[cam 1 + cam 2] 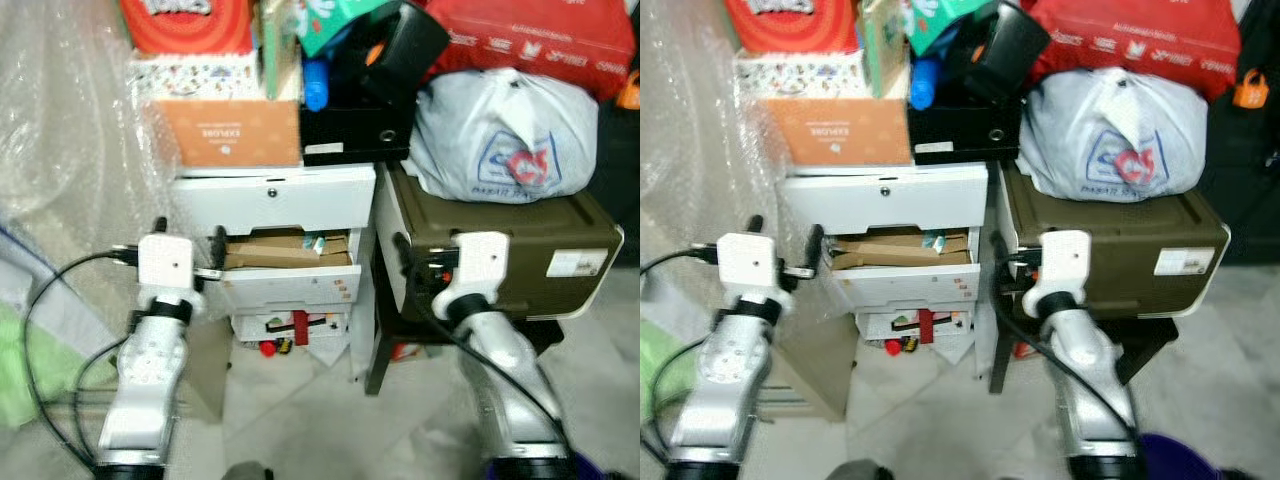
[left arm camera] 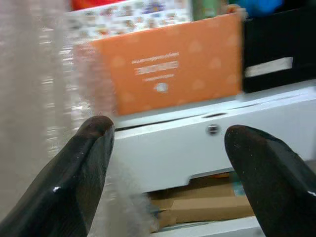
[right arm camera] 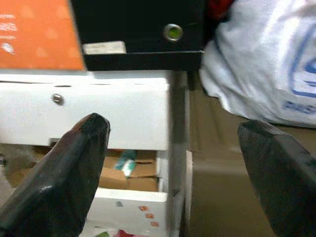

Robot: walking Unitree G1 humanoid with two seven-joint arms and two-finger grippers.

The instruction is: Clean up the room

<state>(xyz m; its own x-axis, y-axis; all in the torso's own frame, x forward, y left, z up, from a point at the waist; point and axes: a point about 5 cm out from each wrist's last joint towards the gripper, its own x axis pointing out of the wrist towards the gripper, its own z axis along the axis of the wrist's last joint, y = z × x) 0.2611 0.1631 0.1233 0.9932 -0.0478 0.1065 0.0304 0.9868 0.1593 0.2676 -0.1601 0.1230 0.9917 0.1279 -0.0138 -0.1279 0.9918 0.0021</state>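
Item one, far left: sheet of bubble wrap [image 1: 70, 130] hanging beside the white drawer unit [image 1: 275, 195]. Item two: my left gripper [image 2: 165, 148], fingers spread wide and holding nothing, raised in front of the unit's left edge, level with the open middle drawer [image 1: 288, 270]. Item three: that drawer, pulled out, with brown cardboard [image 1: 285, 250] and a small teal item inside; a lower drawer below shows red and white clutter. Item four, on top of the unit: orange box [image 1: 228, 132], patterned box above it, black box [image 1: 355, 130] to its right. Item five: my right gripper [image 3: 173, 163], likewise spread and empty, held before the gap between the unit and the olive-brown case [image 1: 500, 250]. Item six: white plastic bag [image 1: 505, 135] on that case, red package behind it. I judge the step in hand to be the approach to the open drawer, with nothing yet grasped or pushed. The next move, I reckon, calls for bringing the left fingers square onto the drawer front and pressing it closed, watching that the cardboard doesn't jam.
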